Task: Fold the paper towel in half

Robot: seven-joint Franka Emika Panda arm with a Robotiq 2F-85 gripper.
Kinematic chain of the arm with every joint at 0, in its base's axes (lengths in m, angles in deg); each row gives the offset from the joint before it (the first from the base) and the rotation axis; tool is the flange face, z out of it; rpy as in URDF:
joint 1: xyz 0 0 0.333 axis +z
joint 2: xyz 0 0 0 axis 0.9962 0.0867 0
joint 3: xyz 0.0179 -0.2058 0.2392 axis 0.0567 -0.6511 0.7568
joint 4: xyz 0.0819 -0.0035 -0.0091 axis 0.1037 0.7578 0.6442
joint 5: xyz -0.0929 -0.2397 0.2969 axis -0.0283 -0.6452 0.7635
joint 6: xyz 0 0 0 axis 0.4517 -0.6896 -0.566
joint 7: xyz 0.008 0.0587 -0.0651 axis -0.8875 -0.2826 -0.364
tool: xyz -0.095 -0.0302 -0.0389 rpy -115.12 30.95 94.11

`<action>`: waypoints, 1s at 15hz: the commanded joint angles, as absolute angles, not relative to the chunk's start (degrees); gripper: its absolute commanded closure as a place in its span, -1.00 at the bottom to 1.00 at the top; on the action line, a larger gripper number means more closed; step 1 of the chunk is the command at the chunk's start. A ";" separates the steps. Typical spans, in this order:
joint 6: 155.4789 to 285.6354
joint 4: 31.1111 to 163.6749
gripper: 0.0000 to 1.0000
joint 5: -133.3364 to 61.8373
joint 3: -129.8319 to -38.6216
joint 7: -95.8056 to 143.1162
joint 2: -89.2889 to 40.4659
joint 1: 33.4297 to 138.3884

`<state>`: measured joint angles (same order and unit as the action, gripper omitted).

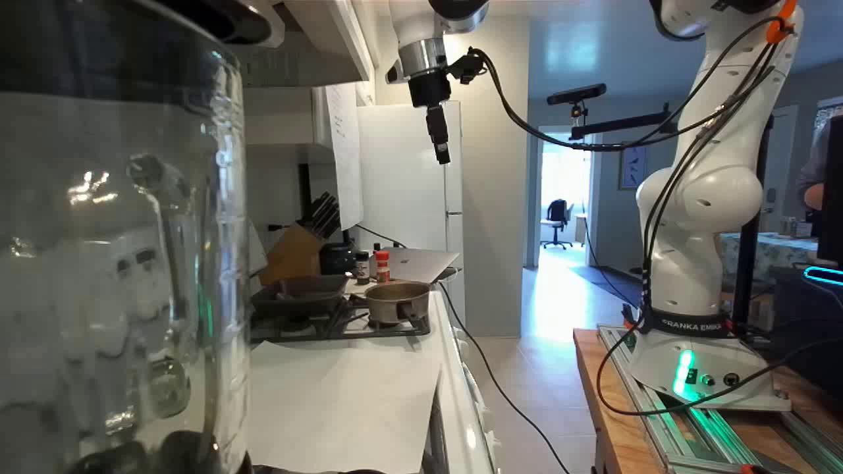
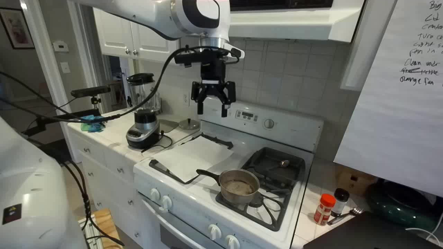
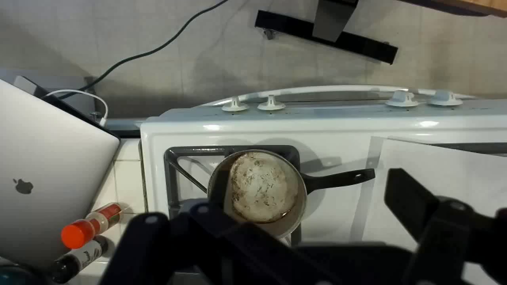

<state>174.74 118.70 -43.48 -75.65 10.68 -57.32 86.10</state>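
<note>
The paper towel is a flat white sheet (image 2: 193,155) lying over a burner grate on the stove, on the blender side. It shows in both exterior views (image 1: 342,395) and is cut off at the right edge of the wrist view (image 3: 431,174). Parts of the dark grate stick out past its edges. My gripper (image 2: 212,110) hangs high above the stove, pointing down, apart from the sheet. Its two black fingers are spread with nothing between them; they also show apart in the wrist view (image 3: 309,188). In an exterior view the gripper (image 1: 442,158) is seen edge-on.
A saucepan (image 2: 238,186) stands on the front burner, its handle pointing toward the sheet. A dark square pan (image 2: 273,166) sits behind it. A blender (image 2: 143,128) stands on the counter. Spice bottles (image 3: 91,225) and a laptop (image 3: 43,170) lie beside the stove. A range hood (image 2: 280,29) overhangs.
</note>
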 commanded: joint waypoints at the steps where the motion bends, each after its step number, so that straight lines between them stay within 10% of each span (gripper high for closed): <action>1: 174.57 118.54 -1.00 -43.67 -76.42 10.89 -57.24 87.04; 15: 183.98 121.00 -1.00 -39.56 -75.15 6.49 -50.14 90.25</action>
<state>178.13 119.17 -39.69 -75.86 3.73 -52.60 89.12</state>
